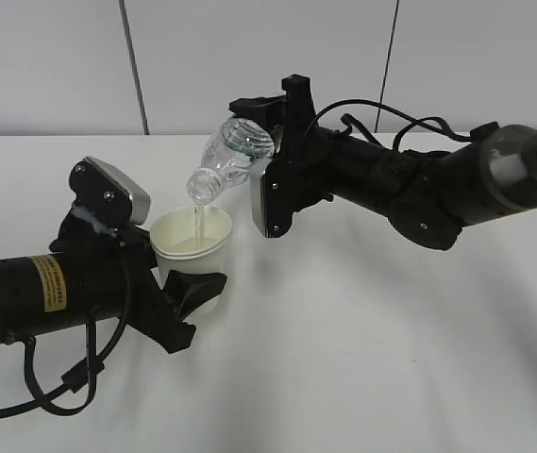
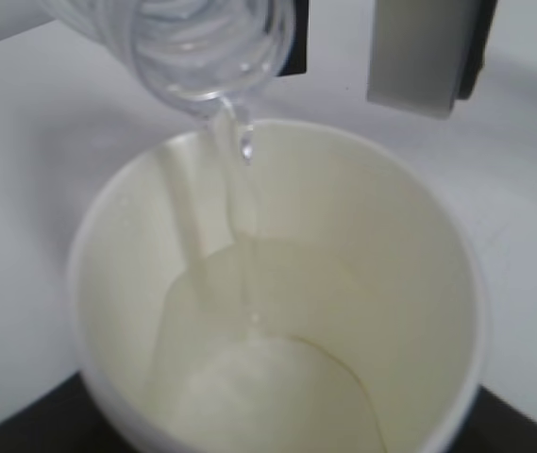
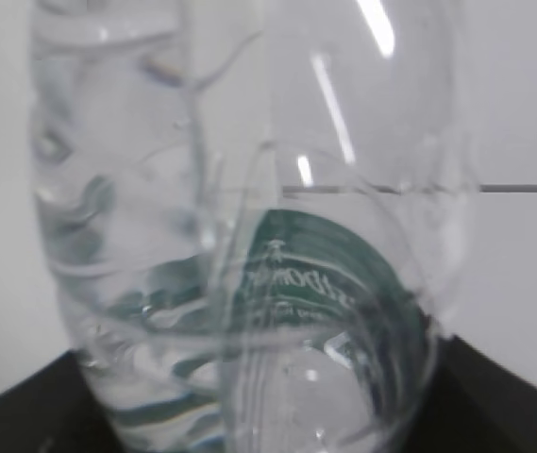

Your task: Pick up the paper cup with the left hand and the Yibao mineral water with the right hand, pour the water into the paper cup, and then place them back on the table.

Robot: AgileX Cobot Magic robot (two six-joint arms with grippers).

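Note:
My left gripper [image 1: 185, 283] is shut on the cream-white paper cup [image 1: 192, 247] and holds it upright. The cup fills the left wrist view [image 2: 277, 311], with water pooled in it. My right gripper [image 1: 266, 156] is shut on the clear Yibao mineral water bottle [image 1: 233, 156] and holds it tilted, mouth down over the cup. A thin stream of water [image 1: 200, 219] runs from the bottle mouth [image 2: 213, 94] into the cup. The bottle with its green label fills the right wrist view [image 3: 249, 264]. The fingertips are hidden in both wrist views.
The white table [image 1: 391, 359] spreads under both arms. A grey wall with dark seams [image 1: 132, 66] stands behind. A black cable loop [image 1: 56, 387] hangs from the left arm at the front left. The right gripper's white panel [image 1: 270, 193] hangs beside the cup.

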